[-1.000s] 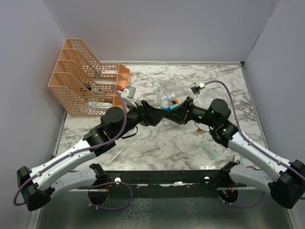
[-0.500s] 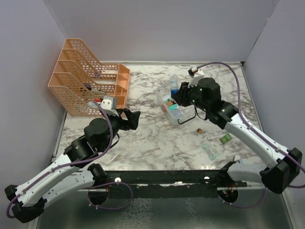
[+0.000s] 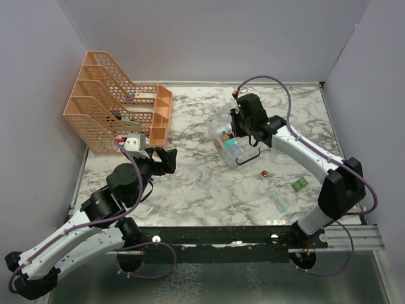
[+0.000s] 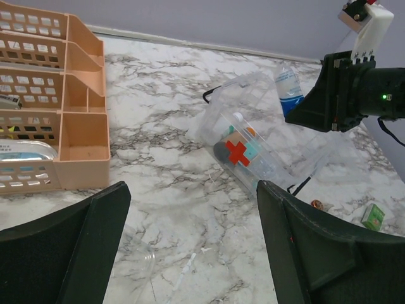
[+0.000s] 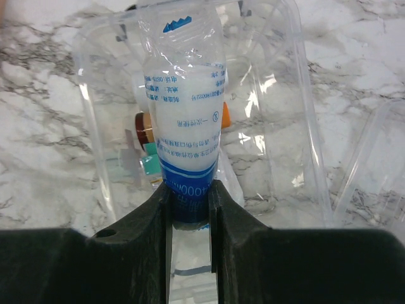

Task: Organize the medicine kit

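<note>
Nearest you, your left end effector [image 3: 166, 158] is hovering above the marble tabletop [image 3: 209, 190], its fingers standing wide apart and gripping nothing. Toward the near right, a small clear packet [image 3: 279, 200], a little green box [image 3: 299, 183] and a small brown piece [image 3: 265, 173] are lying apart from one another. Beyond them, the medicine kit [image 3: 223, 140] is sitting around the middle of the tabletop. Its long axis is running diagonally from far left to near right, with the black handle [image 3: 250, 156] pointing toward the near right and small coloured items showing through its clear walls. Your right end effector [image 3: 236, 130] is hanging just over the kit, clamping the blue end of a blue-and-white sachet [image 5: 185, 120], whose free end is reaching out over the box. The orange mesh rack [image 3: 117, 111] is standing at the far left, well apart from the kit.
</note>
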You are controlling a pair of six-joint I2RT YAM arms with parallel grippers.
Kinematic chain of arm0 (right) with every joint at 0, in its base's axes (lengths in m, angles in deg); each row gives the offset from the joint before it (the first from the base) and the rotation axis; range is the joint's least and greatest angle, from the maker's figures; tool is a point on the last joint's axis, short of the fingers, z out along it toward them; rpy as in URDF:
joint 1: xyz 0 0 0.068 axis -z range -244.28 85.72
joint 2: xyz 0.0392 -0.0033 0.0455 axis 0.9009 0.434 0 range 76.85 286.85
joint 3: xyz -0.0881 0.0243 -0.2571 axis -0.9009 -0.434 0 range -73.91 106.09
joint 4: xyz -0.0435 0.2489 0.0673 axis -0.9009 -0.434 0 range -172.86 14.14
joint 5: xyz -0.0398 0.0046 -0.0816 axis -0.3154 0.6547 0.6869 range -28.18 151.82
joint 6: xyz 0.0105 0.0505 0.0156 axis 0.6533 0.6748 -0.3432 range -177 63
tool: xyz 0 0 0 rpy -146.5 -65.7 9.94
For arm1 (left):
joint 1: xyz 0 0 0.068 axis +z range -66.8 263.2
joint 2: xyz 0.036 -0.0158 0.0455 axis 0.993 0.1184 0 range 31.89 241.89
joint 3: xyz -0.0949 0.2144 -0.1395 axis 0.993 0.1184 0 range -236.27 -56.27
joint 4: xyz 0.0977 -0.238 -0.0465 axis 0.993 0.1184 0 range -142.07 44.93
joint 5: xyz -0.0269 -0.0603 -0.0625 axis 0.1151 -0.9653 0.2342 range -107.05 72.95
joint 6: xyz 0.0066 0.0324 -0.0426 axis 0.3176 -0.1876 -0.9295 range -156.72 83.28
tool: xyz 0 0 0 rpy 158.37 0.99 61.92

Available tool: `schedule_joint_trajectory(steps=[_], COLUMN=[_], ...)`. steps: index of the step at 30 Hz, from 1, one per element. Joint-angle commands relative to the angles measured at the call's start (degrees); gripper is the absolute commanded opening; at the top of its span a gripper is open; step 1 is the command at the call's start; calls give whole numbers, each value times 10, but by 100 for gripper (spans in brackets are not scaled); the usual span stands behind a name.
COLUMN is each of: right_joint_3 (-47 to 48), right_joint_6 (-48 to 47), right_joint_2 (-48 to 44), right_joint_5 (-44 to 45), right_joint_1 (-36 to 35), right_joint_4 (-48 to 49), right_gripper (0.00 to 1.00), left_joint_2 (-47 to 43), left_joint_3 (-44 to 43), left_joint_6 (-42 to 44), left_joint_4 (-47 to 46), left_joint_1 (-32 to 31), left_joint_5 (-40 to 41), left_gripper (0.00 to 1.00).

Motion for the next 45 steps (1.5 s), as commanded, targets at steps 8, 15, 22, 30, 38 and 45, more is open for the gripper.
schedule_joint_trajectory(steps=[8, 15, 22, 30, 38, 45], right_joint_3=[63, 75, 105, 142, 144, 144], right_joint_6=[-33, -48, -70, -59, -47, -41], right_joint_2=[80, 104, 171, 216, 218, 223], right_joint_5=[46, 51, 45, 79, 101, 98], right_joint_1=[19, 32, 42, 42, 42, 42], right_joint_4=[-49, -42, -59, -72, -72, -63], right_gripper=[17, 21, 22, 33, 45, 35], left_joint_2=[-11, -9, 11, 36, 33, 35], left_joint_3=[13, 14, 10, 2, 5, 7], left_joint_6=[-10, -9, -11, -12, -15, -17], left_joint_4=[2, 0, 3, 10, 8, 6], left_joint_1=[-1, -2, -1, -1, -1, -1], left_joint_5=[37, 40, 34, 30, 25, 21], left_gripper=[85, 85, 85, 85, 85, 85])
